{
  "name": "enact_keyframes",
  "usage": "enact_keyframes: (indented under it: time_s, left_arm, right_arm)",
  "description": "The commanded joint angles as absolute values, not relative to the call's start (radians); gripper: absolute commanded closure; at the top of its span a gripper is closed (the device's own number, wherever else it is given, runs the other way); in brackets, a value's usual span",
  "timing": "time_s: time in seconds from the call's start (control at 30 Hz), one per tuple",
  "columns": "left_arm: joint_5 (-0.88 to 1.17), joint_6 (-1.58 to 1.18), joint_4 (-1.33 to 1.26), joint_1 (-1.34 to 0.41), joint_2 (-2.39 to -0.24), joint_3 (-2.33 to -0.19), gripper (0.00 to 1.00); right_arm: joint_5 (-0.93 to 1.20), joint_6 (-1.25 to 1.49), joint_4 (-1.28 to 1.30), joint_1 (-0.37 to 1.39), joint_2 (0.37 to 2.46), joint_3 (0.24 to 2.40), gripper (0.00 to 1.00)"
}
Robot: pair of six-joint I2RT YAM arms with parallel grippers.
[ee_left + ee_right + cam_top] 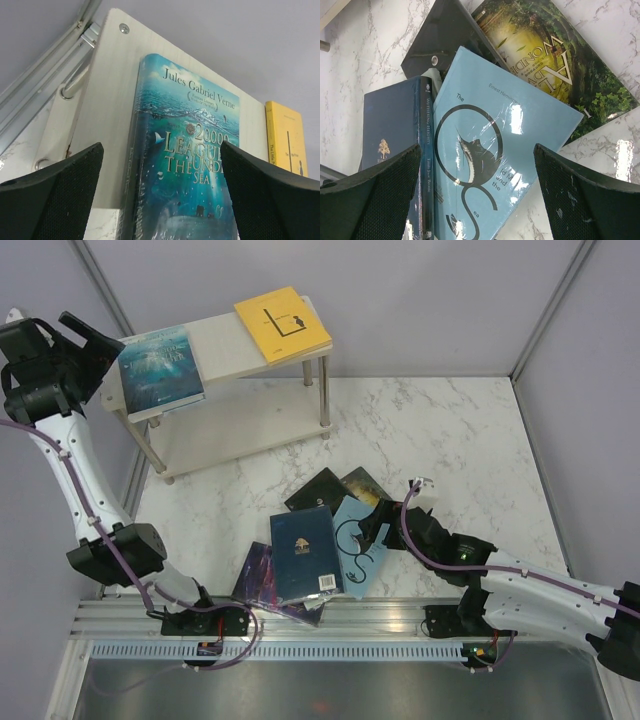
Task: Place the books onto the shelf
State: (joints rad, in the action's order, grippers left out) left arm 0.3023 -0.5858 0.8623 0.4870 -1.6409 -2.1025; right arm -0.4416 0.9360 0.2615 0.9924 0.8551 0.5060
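The shelf [225, 340] stands at the back left. A teal book [160, 365] and a yellow book [282, 324] lie flat on its top board. My left gripper [100, 342] is open at the teal book's [187, 150] left end, with its fingers [55, 195] apart and nothing held. In a loose pile on the table lie a navy book [305, 555], a light blue book [358, 552], a black book [318, 490], a green-gold book [362, 483] and a purple one [255, 575]. My right gripper [477, 195] hangs open over the light blue book [495, 150].
The shelf's lower board [240, 420] carries nothing. Grey enclosure walls and a metal frame post [40, 85] stand close behind and left of the shelf. An aluminium rail [330, 615] runs along the near table edge beside the pile.
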Motion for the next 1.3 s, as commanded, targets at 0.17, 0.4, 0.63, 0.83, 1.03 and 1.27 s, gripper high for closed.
enact_keyframes:
  time_s: [0.17,0.4,0.63,0.83,1.03,1.27]
  left_arm:
    - [0.186,-0.537,0.859,0.506,-1.401,-2.111,0.02]
    - [0.391,-0.577,0.825,0.488,-1.174,-1.973,0.17]
    - [0.542,-0.591,0.689,0.373,-1.019,-1.53,0.74]
    - [0.367,-0.535,0.683,0.152,-1.055,-1.424,0.75]
    - [0.224,-0.506,0.676,0.141,-1.132,-1.468,0.74]
    - [0.137,-0.474,0.678,0.166,-1.2,-1.531,0.71]
  right_arm:
    - [-0.431,0.93,0.239,0.996,0.844,0.5,0.04]
    - [-0.433,0.94,0.215,0.996,0.847,0.479,0.04]
    - [-0.403,0.945,0.153,0.996,0.907,0.477,0.04]
    - [-0.384,0.96,0.115,0.996,0.92,0.45,0.04]
    - [-0.388,0.963,0.132,0.996,0.879,0.428,0.04]
    - [-0.425,0.951,0.195,0.996,0.813,0.423,0.04]
